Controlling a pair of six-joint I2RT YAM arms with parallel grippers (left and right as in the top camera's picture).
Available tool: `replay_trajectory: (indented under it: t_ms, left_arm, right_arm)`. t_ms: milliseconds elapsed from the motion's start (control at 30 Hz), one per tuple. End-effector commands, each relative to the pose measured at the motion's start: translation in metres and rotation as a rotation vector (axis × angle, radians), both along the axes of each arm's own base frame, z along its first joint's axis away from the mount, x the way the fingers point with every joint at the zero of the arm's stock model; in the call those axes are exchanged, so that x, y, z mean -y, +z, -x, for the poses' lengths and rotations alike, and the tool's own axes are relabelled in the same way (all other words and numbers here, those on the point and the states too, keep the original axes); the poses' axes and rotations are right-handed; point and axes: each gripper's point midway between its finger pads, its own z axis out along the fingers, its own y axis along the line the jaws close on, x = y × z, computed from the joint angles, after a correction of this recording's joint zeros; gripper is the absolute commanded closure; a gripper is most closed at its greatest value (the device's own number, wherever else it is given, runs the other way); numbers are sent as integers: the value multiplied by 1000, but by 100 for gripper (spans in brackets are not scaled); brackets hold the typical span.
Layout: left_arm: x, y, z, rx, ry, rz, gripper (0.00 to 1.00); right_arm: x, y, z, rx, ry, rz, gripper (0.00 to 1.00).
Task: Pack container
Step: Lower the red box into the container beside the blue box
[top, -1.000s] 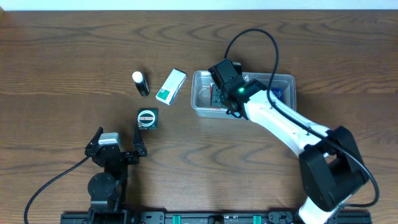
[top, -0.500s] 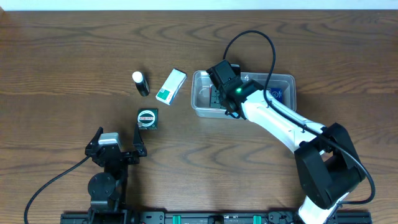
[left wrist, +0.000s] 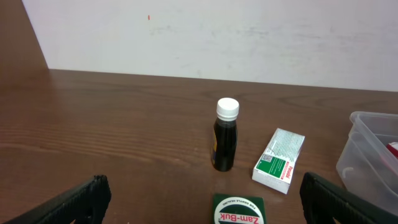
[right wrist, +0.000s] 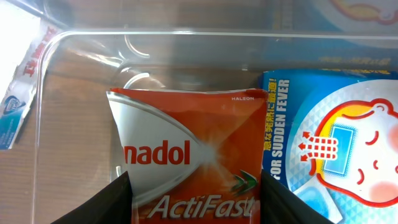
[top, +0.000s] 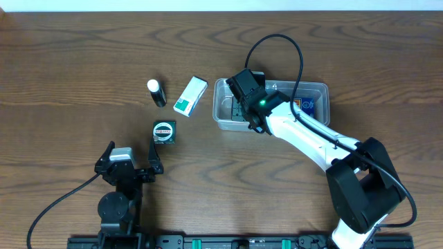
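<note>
Left of centre in the overhead view, a dark white-capped bottle (top: 157, 93) is stood upright on the wooden counter (top: 69, 62). A white and green box (top: 190, 95) is laid near its right, and a green Zam-Buk pack (top: 164, 131) below it. At lower centre of the right wrist view, a red Panadol pack (right wrist: 186, 168) is seen beside a blue box (right wrist: 329, 143).

Robotics test bench: a black robot arm (top: 119, 181) and a white robot arm (top: 304, 135) stand at a black mounting rail (top: 208, 242) along the near edge of a dark wood-grain desk (top: 69, 69). A black cable (top: 302, 62) loops free, and a bare white wall (left wrist: 249, 31) closes the far side. Pharmacy goods are laid out like samples: a dark bottle with a white cap (top: 157, 92), a white-and-green carton (top: 190, 95) and a green round-labelled box (top: 164, 131) lie beside a clear rectangular plastic container (top: 318, 86).
</note>
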Motion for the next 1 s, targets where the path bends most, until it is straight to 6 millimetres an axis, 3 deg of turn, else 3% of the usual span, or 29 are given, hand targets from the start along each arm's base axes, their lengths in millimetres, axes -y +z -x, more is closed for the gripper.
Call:
replay_trajectory:
  t_ms: [0,200,467,700,967]
  left_arm:
    - [-2,-19,0,-44,10,-9,2]
    - [-2,-19,0,-44,10,-8,2]
    - [-2,-19,0,-44,10,-8,2]
    - [-2,-19,0,-44,10,-8,2]
    - [-2,-19,0,-44,10,-9,2]
  right_arm:
    - [2,-6,-1,6,-23,24,46]
    - [2,-20,-1,-16,-22,40,45]
    - [6,-20,-5,4,-35,60,44]
    - [6,-20,-5,4,-35,60,34]
    - [6,-20,-5,7,-8,73,31]
